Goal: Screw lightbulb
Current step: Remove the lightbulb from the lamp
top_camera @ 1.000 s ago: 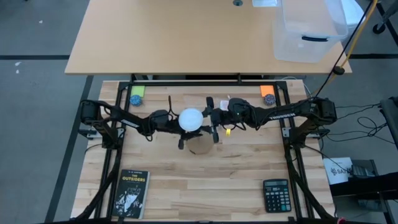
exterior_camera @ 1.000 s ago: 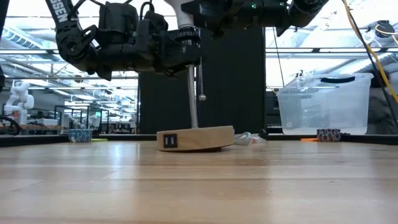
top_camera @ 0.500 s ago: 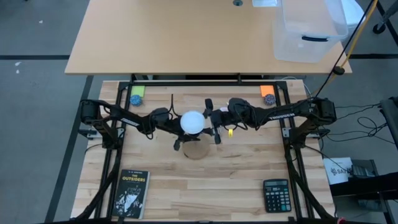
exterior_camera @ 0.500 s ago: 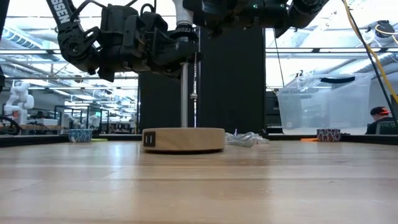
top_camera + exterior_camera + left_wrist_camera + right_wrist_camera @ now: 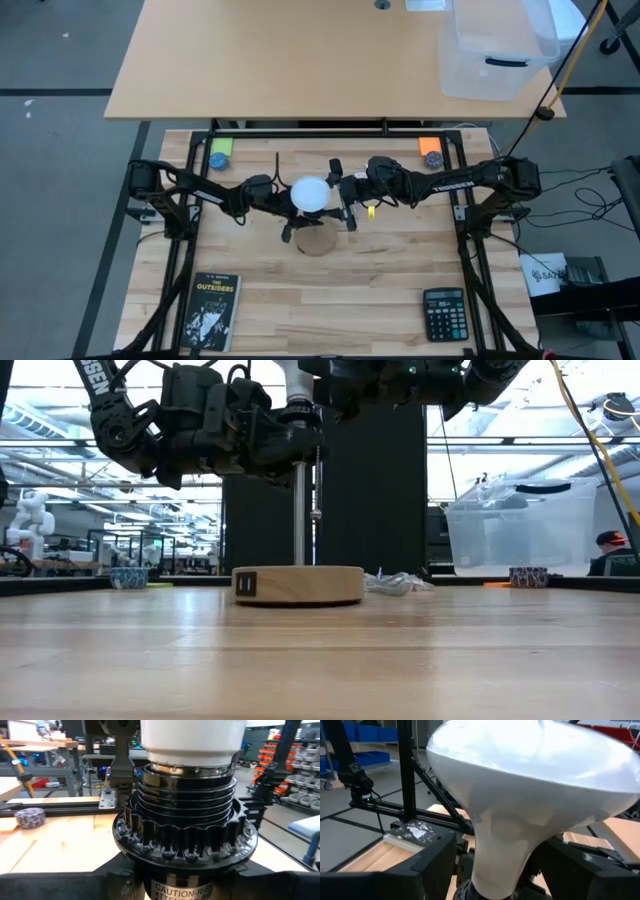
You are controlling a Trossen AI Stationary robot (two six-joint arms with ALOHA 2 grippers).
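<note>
Nearest to the front edge of the wooden work table (image 5: pixel 380 290) lie a dark book (image 5: pixel 210 310) on the left side and a black calculator (image 5: pixel 443 313) on the right side, well apart from each other.

Behind them, near the middle of the table, stands the round wooden base (image 5: pixel 298 584) of a lamp stand. A thin metal pole (image 5: pixel 299 510) rises upright from it. On top of the pole sits the black socket (image 5: pixel 185 835), which has a ribbed collar. The lightbulb (image 5: pixel 308 193) stands in this socket, with the white globe up and the pale base going down into the collar.

The left gripper (image 5: pixel 290 445) comes from the left and is closed around the black socket, just below the bulb. The right gripper (image 5: pixel 340 195) comes from the right, at the height of the bulb's neck. Its two fingers stand on both sides of the neck with a small gap on each side, so it is open and does not hold the bulb.

Farther back on the table there is a green object (image 5: pixel 221 153) on the left and an orange one (image 5: pixel 430 151) on the right. Beyond the work table stands a second, lighter table (image 5: pixel 300 60) with a clear plastic bin (image 5: pixel 495 50). In the low view, part of a person (image 5: pixel 606 550) shows at the far right edge.
</note>
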